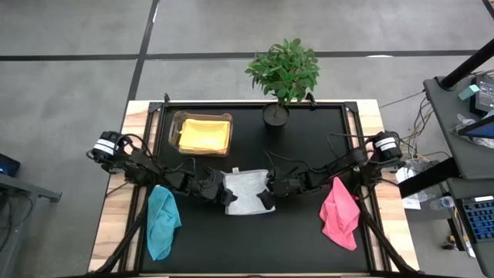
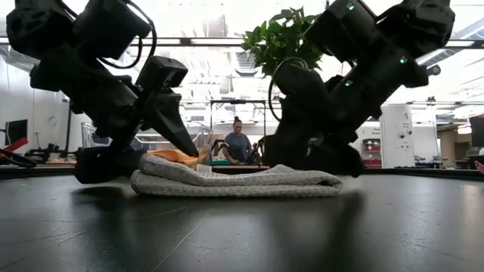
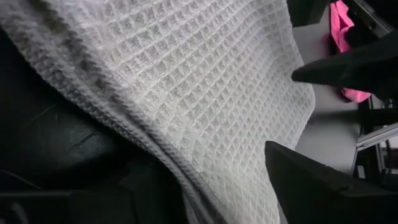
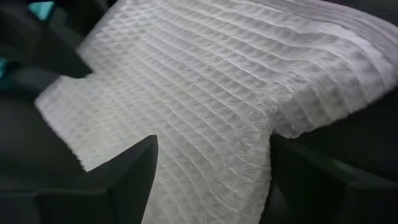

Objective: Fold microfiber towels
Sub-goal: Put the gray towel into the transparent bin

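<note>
While the white towel lies folded at the middle of the worktop, long side left to right, the left claw and right claw sit spread at its ends, equally near

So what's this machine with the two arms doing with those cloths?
It is folding small towels. Both arms are down at the white-grey towel in the middle of the black table, the left gripper at one side and the right gripper at the other, jaws open, the towel lying folded between them. A teal towel and a pink towel wait at the sides, and a yellow towel sits in the clear box.
</note>
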Robot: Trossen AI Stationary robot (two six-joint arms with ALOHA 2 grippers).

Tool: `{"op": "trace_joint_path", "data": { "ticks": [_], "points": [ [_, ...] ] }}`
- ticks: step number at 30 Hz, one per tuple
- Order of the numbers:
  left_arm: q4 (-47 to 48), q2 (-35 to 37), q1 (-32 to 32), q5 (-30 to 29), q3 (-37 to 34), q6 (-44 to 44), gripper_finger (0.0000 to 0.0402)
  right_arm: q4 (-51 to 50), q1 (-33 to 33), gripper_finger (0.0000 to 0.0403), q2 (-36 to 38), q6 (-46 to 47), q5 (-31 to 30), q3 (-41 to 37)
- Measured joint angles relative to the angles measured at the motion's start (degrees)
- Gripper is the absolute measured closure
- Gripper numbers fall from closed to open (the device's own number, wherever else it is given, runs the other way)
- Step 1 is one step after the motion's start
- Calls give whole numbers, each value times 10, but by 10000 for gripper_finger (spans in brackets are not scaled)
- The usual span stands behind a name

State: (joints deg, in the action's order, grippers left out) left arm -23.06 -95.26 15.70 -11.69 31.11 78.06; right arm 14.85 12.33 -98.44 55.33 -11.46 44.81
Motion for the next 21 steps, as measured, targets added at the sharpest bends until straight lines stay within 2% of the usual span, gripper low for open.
{"op": "trace_joint_path", "data": {
  "ticks": [5,10,13,17,21],
  "points": [
    [-7,-7,0,-11,4,-22,203,56,0,126,-16,-12,22,-1],
    [-6,-6,0,-24,4,-36,270,63,0,158,-17,-13,18,-2],
    [-4,-6,2,-30,5,-43,318,62,0,203,-18,-13,14,-2],
    [-3,-6,3,-33,7,-53,383,67,1,287,-18,-26,5,-2],
    [1,-6,3,-36,10,-67,393,70,8,369,-18,-50,-18,-2]
  ]
}}
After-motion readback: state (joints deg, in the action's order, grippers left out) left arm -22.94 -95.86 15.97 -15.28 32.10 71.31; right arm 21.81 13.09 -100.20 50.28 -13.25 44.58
